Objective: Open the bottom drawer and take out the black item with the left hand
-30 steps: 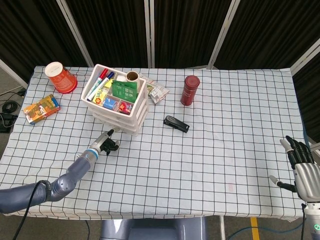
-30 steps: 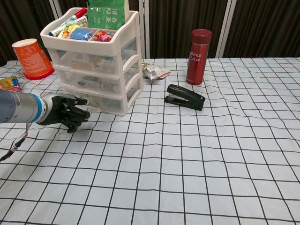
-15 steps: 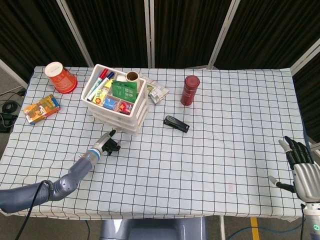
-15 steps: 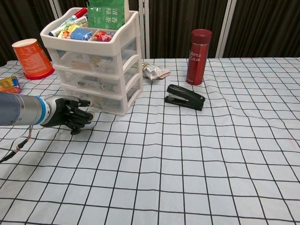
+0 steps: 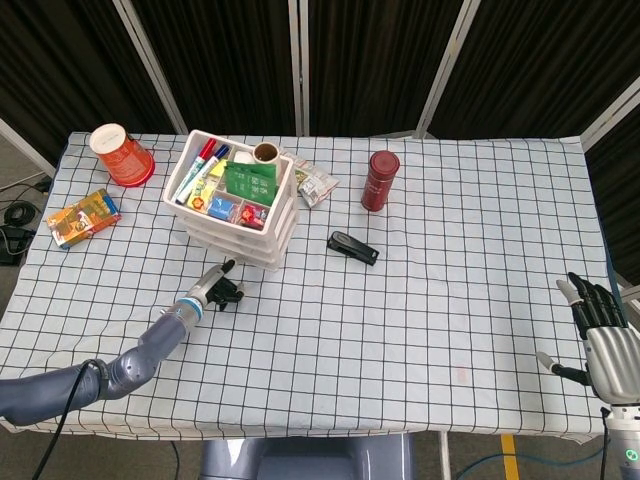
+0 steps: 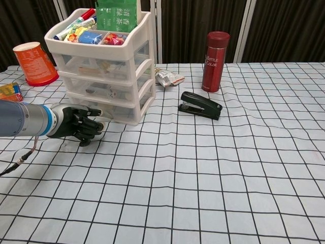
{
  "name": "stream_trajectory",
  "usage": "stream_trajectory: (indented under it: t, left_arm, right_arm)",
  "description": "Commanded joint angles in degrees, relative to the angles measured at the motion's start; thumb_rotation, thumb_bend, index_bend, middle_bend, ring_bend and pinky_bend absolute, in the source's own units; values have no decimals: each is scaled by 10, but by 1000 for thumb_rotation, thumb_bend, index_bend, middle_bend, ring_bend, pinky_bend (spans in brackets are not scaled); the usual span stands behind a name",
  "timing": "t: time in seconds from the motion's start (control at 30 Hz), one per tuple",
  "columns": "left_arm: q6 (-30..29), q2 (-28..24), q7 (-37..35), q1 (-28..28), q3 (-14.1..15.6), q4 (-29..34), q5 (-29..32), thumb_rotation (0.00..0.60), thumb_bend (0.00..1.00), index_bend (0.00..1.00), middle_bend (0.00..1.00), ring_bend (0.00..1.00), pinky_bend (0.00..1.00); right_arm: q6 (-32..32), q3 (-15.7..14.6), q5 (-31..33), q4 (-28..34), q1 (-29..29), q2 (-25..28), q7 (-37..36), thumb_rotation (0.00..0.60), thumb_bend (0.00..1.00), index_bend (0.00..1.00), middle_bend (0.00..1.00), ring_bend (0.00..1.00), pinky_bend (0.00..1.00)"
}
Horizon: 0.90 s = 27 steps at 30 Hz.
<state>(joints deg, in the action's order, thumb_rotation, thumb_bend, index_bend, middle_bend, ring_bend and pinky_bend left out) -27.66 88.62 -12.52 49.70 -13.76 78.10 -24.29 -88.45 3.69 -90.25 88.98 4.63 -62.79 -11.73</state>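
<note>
The white three-drawer organizer [image 5: 240, 215] [image 6: 101, 66] stands at the back left, with pens and packets in its top tray. Its bottom drawer [image 6: 116, 112] is closed, and I cannot make out what is inside through the cloudy front. My left hand [image 5: 218, 290] [image 6: 76, 128] lies low on the table just left of the drawer's front. Its fingers are curled, and one outstretched fingertip [image 6: 95, 113] touches the drawer's lip. My right hand [image 5: 600, 335] hovers with spread fingers at the table's near right edge, holding nothing.
A black stapler [image 5: 353, 247] [image 6: 200, 105] lies right of the organizer, with a red bottle [image 5: 380, 180] [image 6: 215, 53] behind it. A snack packet [image 5: 315, 183] [image 6: 168, 77], a red cup [image 5: 120, 153] [image 6: 34, 63] and a colourful box [image 5: 82, 216] [image 6: 9, 91] are at the back and left.
My left hand has moved only very slightly right, at the bottom drawer's front. The organizer has shifted very slightly to the right. The right hand has barely moved.
</note>
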Motion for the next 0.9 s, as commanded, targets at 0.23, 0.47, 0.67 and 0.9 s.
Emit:
stream_trajectory:
  t: [0.23, 0.47, 0.67, 0.9]
  left_arm:
    - [2, -3, -12, -7, -3, 5, -22, 600, 734, 207, 919, 911, 755]
    - [4, -10, -18, -15, -1, 15, -42, 600, 734, 221, 920, 911, 755]
    - [3, -11, -23, -20, 2, 23, -58, 600, 734, 225, 919, 911, 755]
    - [-1, -19, -30, -36, 6, 48, -89, 600, 735, 228, 919, 911, 755]
  right_arm:
    - [1, 0, 0, 0, 1, -1, 2, 600, 24, 13, 0, 0, 0]
    - [1, -1, -1, 0, 0, -2, 5, 600, 24, 13, 0, 0, 0]
    - [1, 0, 0, 1, 0, -2, 6, 600, 24, 14, 0, 0, 0]
    - [1, -1, -1, 1, 0, -3, 7, 600, 24, 13, 0, 0, 0]
